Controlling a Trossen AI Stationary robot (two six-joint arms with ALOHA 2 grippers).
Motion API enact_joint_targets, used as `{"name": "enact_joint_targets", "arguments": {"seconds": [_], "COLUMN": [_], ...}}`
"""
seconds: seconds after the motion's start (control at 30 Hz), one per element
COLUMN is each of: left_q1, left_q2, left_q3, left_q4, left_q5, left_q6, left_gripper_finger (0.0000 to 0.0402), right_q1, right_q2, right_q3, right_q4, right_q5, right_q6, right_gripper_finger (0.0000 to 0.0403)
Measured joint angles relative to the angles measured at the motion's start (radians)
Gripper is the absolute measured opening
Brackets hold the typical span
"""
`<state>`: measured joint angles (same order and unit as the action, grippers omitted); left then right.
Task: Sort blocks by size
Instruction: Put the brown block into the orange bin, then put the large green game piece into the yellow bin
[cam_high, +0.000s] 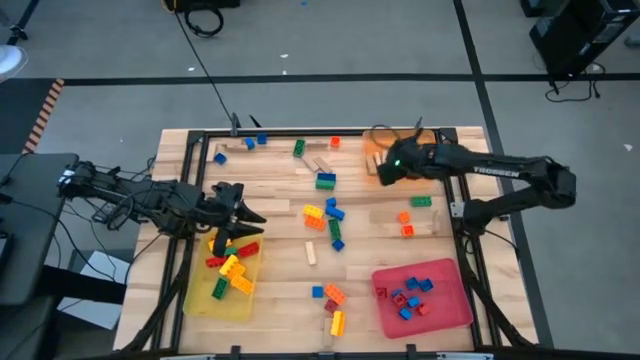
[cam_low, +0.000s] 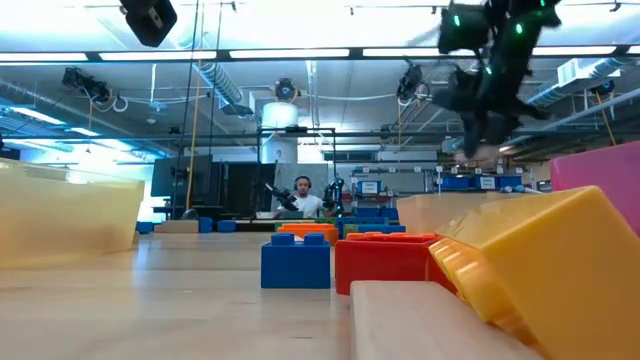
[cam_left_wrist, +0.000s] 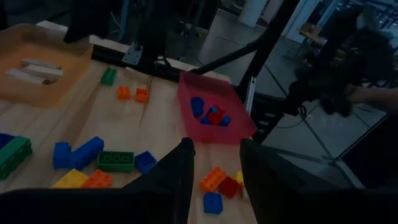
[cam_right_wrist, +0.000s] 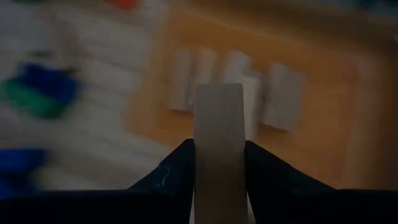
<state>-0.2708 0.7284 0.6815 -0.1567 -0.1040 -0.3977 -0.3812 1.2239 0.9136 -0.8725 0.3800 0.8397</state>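
At the left of the high view the left gripper (cam_high: 240, 213) hangs over the upper end of the yellow tray (cam_high: 200, 300), its fingers (cam_left_wrist: 177, 180) parted with nothing between them. That tray holds red, yellow, green and orange blocks (cam_high: 232, 268). Loose blocks (cam_high: 325, 215) lie scattered across the middle of the table (cam_high: 280, 300). At lower right the red tray (cam_high: 450, 305) holds small blue and red blocks (cam_high: 410, 295). At upper right the right gripper (cam_high: 388, 166) hovers over the orange tray (cam_right_wrist: 323, 143), its fingers clamped on a tan wooden block (cam_right_wrist: 217, 143) above other tan pieces (cam_right_wrist: 283, 96) lying in that tray.
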Motion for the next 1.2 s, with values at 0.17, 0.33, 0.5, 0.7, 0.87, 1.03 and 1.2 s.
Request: {"name": "enact_joint_targets", "arguments": {"seconds": [0.17,0.33,0.5,0.7,0.87,1.03,1.2], "left_q1": [0.001,0.001,0.001,0.001,0.001,0.001,0.001], "left_q2": [0.001,0.000,0.000,0.000,0.000,0.000,0.000], "left_q3": [0.000,0.000,0.000,0.000,0.000,0.000,0.000], "left_q4": [0.013,0.013,0.010,0.005,0.005,0.005,0.010], "left_q5": [-0.025,-0.028,-0.028,-0.028,-0.049,-0.067,-0.067], "left_q6": [0.000,0.000,0.000,0.000,0.000,0.000,0.000], "left_gripper_finger": [0.0136,0.0136,0.0136,0.0136,0.0136,0.0136,0.0136], "right_q1": [-0.219,-0.388,-0.501,-0.556,-0.560,-0.560,-0.560], "right_q2": [-0.024,0.048,0.138,0.231,0.256,0.244,0.216], "right_q3": [-0.075,-0.088,-0.089,-0.089,-0.089,-0.088,-0.088], "right_q4": [0.057,0.115,0.145,0.148,0.165,0.187,0.192], "right_q5": [-0.093,-0.173,-0.211,-0.267,-0.269,-0.269,-0.269], "right_q6": [-0.119,-0.263,-0.331,-0.409,-0.426,-0.435,-0.449], "right_gripper_finger": [0.0122,0.0122,0.0122,0.0122,0.0166,0.0209,0.0210]}}
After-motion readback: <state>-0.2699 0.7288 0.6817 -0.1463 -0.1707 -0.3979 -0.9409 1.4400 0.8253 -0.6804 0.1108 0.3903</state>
